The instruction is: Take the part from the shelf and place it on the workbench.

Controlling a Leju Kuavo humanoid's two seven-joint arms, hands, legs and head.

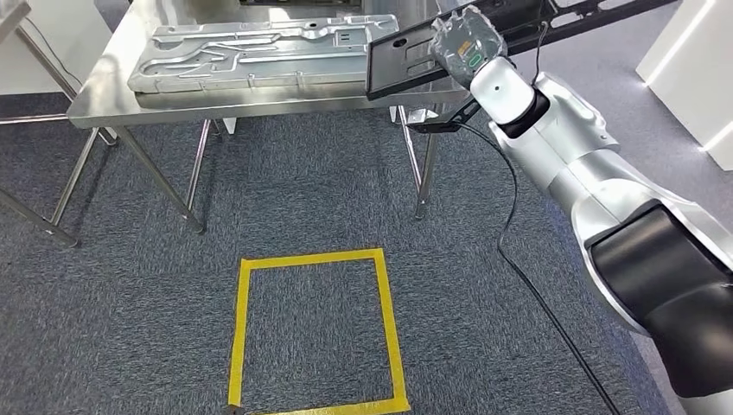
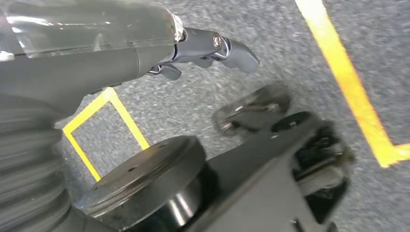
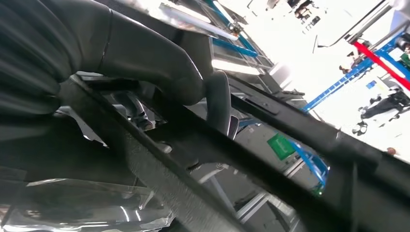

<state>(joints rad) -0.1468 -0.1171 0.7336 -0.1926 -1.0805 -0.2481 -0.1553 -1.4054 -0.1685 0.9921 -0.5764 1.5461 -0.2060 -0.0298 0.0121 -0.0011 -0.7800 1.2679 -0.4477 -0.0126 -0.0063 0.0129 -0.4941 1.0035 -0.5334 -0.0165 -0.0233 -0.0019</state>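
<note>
The part is a long black frame-like piece (image 1: 402, 62). My right hand (image 1: 467, 47) grips it and holds it raised over the right end of the steel workbench (image 1: 112, 104). Its flat left end hangs just above the bench's front edge, and the rest runs up to the right, out of the picture. In the right wrist view the thick thumb (image 3: 159, 63) and a dark finger wrap a black bar of the part (image 3: 203, 145). My left hand (image 2: 203, 46) hangs beside my body above the carpet, fingers loosely apart and holding nothing.
A large silver stamped metal panel (image 1: 251, 56) lies along the workbench. A yellow tape square (image 1: 393, 328) marks the grey carpet in front of the bench. A black cable (image 1: 519, 259) trails across the floor on the right. A white cabinet (image 1: 691, 69) stands far right.
</note>
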